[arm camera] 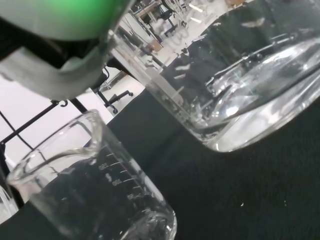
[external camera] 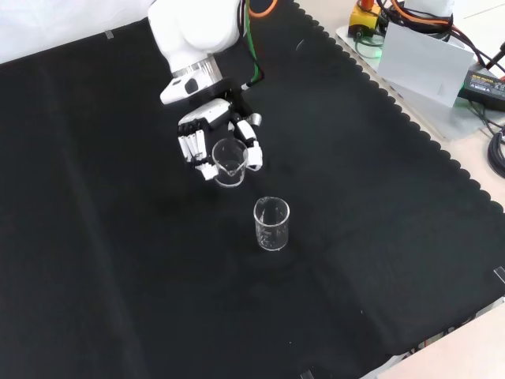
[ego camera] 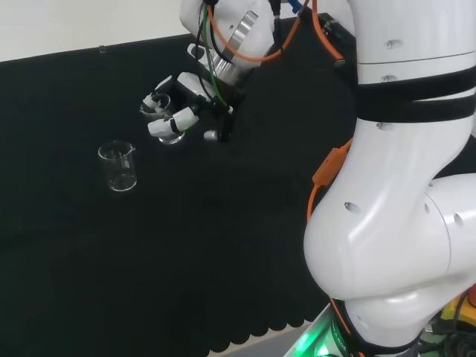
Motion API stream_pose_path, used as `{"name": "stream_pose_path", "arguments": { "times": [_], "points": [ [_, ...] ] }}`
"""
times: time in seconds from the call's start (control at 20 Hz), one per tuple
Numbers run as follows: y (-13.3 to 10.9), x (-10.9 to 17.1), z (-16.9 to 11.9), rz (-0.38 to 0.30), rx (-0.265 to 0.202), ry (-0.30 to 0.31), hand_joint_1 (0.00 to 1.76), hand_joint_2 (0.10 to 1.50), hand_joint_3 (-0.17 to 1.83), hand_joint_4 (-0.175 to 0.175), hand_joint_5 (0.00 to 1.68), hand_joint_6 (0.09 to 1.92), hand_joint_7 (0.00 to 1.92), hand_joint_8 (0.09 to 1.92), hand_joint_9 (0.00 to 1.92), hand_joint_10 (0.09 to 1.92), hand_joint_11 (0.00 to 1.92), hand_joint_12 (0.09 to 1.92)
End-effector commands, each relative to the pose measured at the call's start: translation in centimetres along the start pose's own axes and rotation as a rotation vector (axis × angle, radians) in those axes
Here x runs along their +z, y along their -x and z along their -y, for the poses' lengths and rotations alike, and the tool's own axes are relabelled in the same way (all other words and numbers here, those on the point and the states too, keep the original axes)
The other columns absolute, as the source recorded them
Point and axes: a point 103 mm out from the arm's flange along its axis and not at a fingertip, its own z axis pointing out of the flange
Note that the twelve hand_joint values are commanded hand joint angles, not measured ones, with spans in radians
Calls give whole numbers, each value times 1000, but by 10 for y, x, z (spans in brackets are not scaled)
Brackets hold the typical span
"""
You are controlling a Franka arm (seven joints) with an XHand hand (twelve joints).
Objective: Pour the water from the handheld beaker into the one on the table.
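Note:
The hand has its fingers and thumb curled round a clear glass beaker, held a little above the cloth. In the wrist view this held beaker is close and large, with clear water in its base. A second clear beaker stands upright on the black cloth, apart from the hand: left of and nearer than it in the head view, below and right of it in the front view. I cannot tell whether the standing beaker holds any water.
Black cloth covers the bench, with a scalloped edge at the front view's right. Beyond that edge lie a white box and cables. The arm's big white links rise at the head view's right.

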Motion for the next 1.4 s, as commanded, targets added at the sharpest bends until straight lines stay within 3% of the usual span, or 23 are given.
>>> {"name": "stream_pose_path", "arguments": {
  "times": [0.05, 0.3, 0.75, 1.4],
  "points": [
    [-14, -17, 16, 62, -5, -38, 1186, 568, 674, 134, 1573, 90, 1910, 87, 1778, 87, 1354, 759],
    [-23, -21, 21, 105, -6, -80, 1186, 567, 676, 135, 1574, 89, 1905, 87, 1777, 87, 1354, 759],
    [-37, -15, 20, 183, -2, -207, 1187, 565, 680, 134, 1576, 87, 1903, 87, 1774, 87, 1355, 758],
    [-60, -4, 6, 357, 17, -354, 1187, 561, 686, 134, 1580, 87, 1903, 87, 1774, 87, 1367, 764]
  ]
}}
